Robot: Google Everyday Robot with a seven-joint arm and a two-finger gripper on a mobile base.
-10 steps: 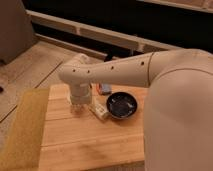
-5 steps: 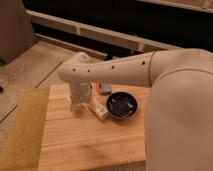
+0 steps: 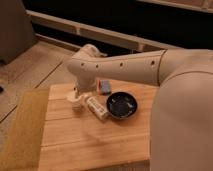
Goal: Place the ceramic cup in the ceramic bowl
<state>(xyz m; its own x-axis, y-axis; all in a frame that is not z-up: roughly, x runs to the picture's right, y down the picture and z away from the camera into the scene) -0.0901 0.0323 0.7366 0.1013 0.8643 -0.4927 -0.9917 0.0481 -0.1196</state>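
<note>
Care was judged necessary at the ceramic cup (image 3: 76,102), seen upright on the wooden table (image 3: 90,145) beside a toppled white bottle (image 3: 98,108) and left of the ceramic bowl (image 3: 121,106), where the gripper (image 3: 80,96) was poised with jaws apart: the cup was best centred before closing.

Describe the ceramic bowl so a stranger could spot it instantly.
On the wooden table, the gripper hangs at the left, beside a white bottle lying on its side. Just right of that bottle sits the ceramic bowl: wide, shallow, glossy black, unlike the small block behind it.
</note>
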